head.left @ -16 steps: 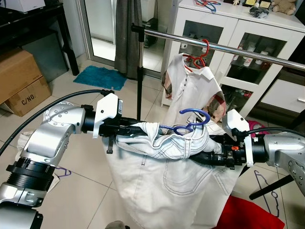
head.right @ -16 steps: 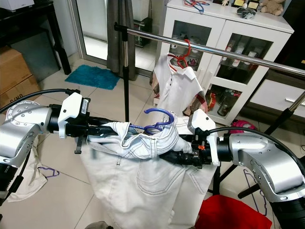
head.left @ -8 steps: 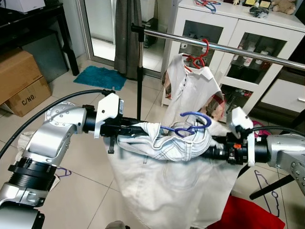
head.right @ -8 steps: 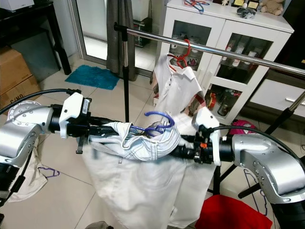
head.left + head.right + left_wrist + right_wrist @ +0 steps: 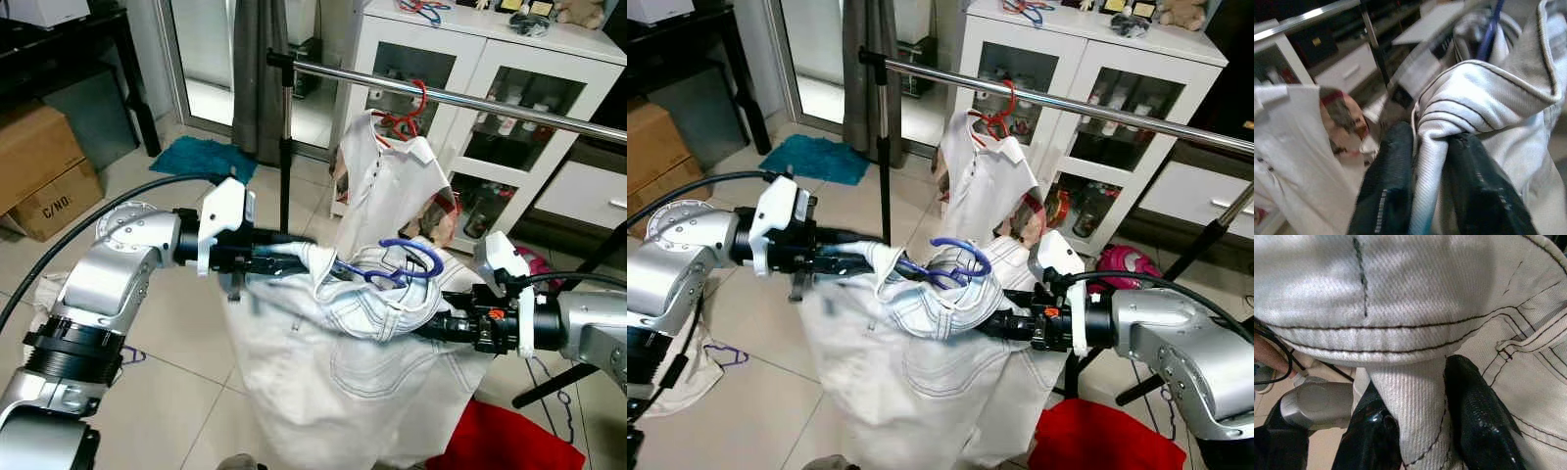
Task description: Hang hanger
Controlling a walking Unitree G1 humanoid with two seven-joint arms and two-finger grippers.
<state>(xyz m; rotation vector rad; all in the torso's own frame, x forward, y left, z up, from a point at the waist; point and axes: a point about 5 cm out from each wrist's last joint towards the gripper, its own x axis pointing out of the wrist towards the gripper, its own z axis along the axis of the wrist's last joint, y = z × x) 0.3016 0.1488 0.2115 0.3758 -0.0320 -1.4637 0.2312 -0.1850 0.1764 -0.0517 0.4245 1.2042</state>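
A blue hanger [image 5: 404, 262] carries white trousers [image 5: 343, 377] with dark stitching, held in the air between my arms below the steel rail [image 5: 470, 101]. My left gripper [image 5: 286, 260] is shut on the left end of the waistband; its fingers [image 5: 1386, 191] pinch a fold of the cloth. My right gripper [image 5: 423, 323] is shut on the right end of the waistband, its fingers [image 5: 1479, 426] clamped on the fabric. The hanger's hook points up, below and in front of the rail. A white shirt on a red hanger [image 5: 404, 116] hangs on the rail just behind.
The rail's black upright [image 5: 285, 147] stands behind my left gripper. A white glass-door cabinet [image 5: 509, 88] is at the back, cardboard boxes [image 5: 39, 166] at the left, a teal mat [image 5: 206, 157] on the tiled floor, red cloth [image 5: 509, 441] by my right arm's side.
Both arms have kept the trousers and hanger almost where they were. The waistband slopes down to the right.
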